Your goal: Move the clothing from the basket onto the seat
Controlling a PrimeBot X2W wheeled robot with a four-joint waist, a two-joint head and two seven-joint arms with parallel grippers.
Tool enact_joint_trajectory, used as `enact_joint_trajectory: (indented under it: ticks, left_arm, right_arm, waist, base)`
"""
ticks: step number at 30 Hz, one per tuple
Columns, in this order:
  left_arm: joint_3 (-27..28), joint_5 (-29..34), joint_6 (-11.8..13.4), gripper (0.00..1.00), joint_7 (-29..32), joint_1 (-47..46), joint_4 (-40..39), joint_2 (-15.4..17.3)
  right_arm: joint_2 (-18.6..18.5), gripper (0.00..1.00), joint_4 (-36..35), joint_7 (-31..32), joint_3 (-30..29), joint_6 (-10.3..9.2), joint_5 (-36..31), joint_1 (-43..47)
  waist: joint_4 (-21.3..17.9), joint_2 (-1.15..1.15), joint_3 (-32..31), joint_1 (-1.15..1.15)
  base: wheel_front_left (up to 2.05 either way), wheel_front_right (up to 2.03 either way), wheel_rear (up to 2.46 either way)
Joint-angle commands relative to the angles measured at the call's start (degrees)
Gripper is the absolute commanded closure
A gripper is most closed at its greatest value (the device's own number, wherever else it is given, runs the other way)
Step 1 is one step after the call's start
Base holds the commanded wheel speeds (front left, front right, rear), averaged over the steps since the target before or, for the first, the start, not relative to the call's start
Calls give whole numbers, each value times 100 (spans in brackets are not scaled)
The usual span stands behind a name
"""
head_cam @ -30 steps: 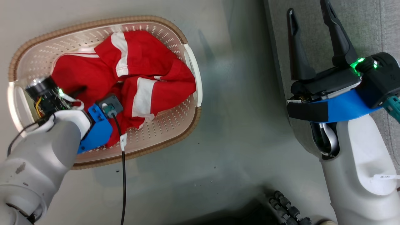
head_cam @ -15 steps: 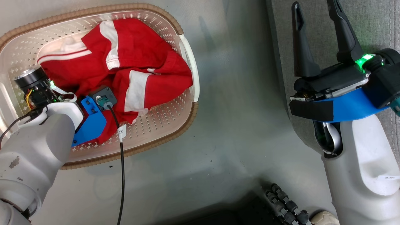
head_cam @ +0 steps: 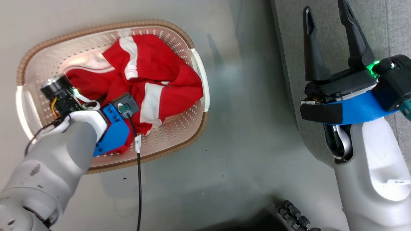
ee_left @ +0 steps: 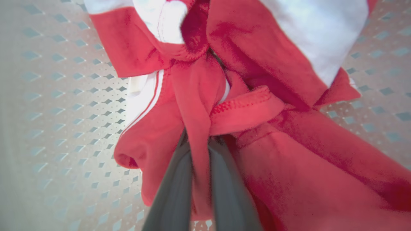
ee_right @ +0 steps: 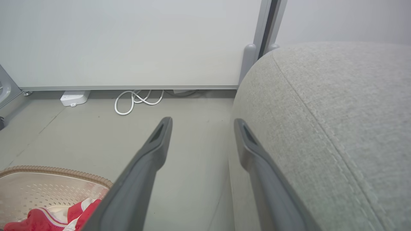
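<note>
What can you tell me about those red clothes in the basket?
The red clothes are soft, bright red fabric with broad white stripes and stitched hems, crumpled into a loose heap. They lie inside the pale, perforated basket, covering much of its floor. The left pincer is shut on one fold of the fabric.

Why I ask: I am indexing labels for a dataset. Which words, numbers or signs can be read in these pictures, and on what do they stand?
Small white paper tag on the thin black cable: one dark mark, too blurred to read.
Small white sticker on the pale right forearm: a few dark characters, too small to read.
No other writing can be made out.
</note>
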Motion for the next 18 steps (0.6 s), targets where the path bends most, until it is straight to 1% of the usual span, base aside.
enact_joint_trajectory:
  ticks: [1,12,18]
  left_arm:
    - [31,-39,-9,100,-48,82,1,-26]
    - [295,-694,-8,100,-815,515,-74,-578]
    - [510,-1026,-6,100,-1115,769,-156,-790]
  right_arm:
    - [-20,0,6,-6,-20,3,-41,81]
    - [-21,0,262,-6,-159,2,-248,455]
    - [-21,0,401,-6,-216,2,-349,732]
  waist:
    - [86,0,-152,0]
    - [502,0,-1172,0]
    - [740,0,-1773,0]
  base:
    - [0,0,0]
    - [0,0,0]
    - [0,0,0]
